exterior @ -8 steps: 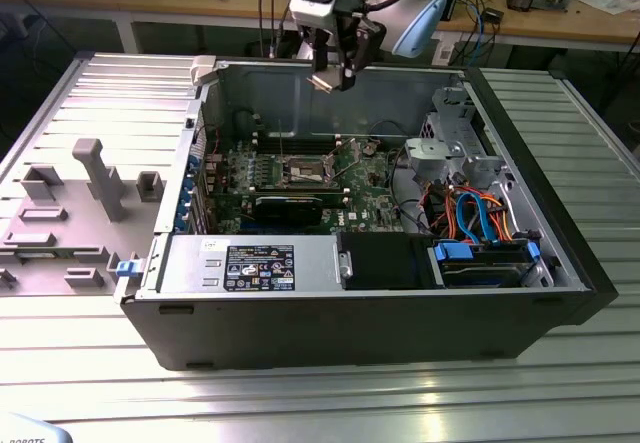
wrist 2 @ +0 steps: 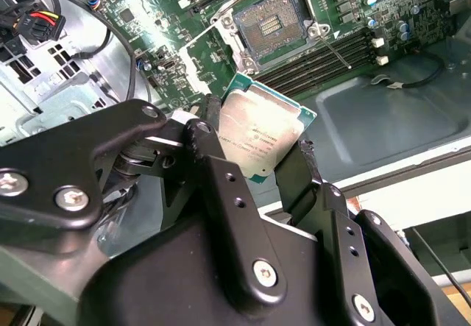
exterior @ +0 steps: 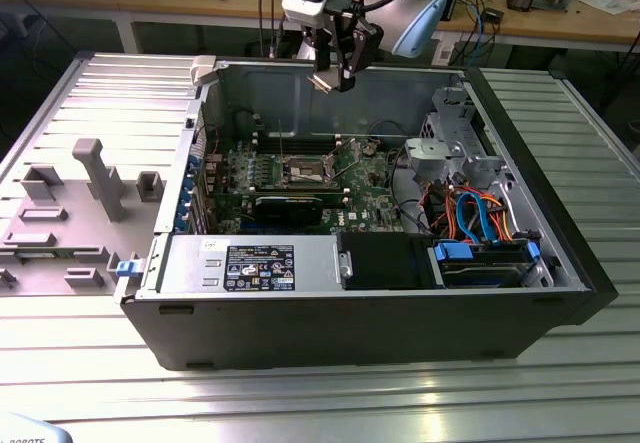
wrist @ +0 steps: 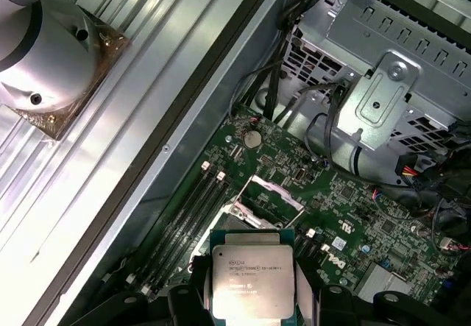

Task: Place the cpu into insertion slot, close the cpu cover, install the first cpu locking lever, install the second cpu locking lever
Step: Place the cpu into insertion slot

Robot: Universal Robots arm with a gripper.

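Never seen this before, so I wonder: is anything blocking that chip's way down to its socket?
Nothing visible does. The gripper holds the cpu in open air above the motherboard, and the insertion slot lies uncovered, its dark centre exposed in the second wrist view.

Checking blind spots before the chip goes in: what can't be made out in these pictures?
1. The cpu underside: it faces away in both wrist views.
2. The insertion slot contacts, exterior view: too small to tell.
3. Part of the insertion slot, first wrist view: the held cpu hides it.
4. How the gripper grips the cpu, exterior view: too small and dark to tell.
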